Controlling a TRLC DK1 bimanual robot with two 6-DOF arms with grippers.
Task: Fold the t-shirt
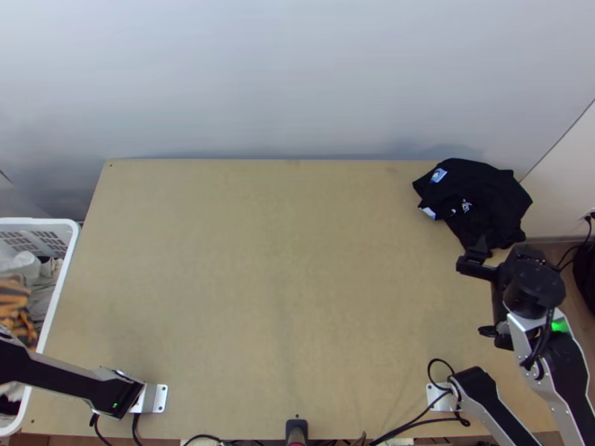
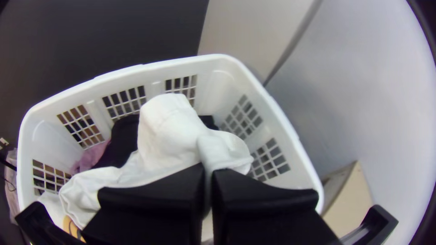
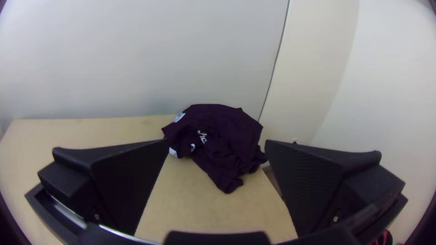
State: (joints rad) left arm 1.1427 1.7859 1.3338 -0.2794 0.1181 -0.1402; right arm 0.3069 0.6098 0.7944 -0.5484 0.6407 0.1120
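Left Gripper (image 2: pixel 208 171) Closed on White Cloth (image 2: pixel 168 131), Right Gripper (image 1: pixel 480 297) Wide Open

Clock reference: top view, table (image 1: pixel 290 297) at dial centre, 12 at the far edge.
The basket (image 2: pixel 222 86) stands at 9 o'clock. In it, the left gripper pinches a narrow fold of the white cloth; the remainder lies bunched. The right gripper is at 3 o'clock, fingers spread wide, holding nothing. The black garment (image 1: pixel 487 201) lies bunched on the table at 2 o'clock, printed patches exposed.
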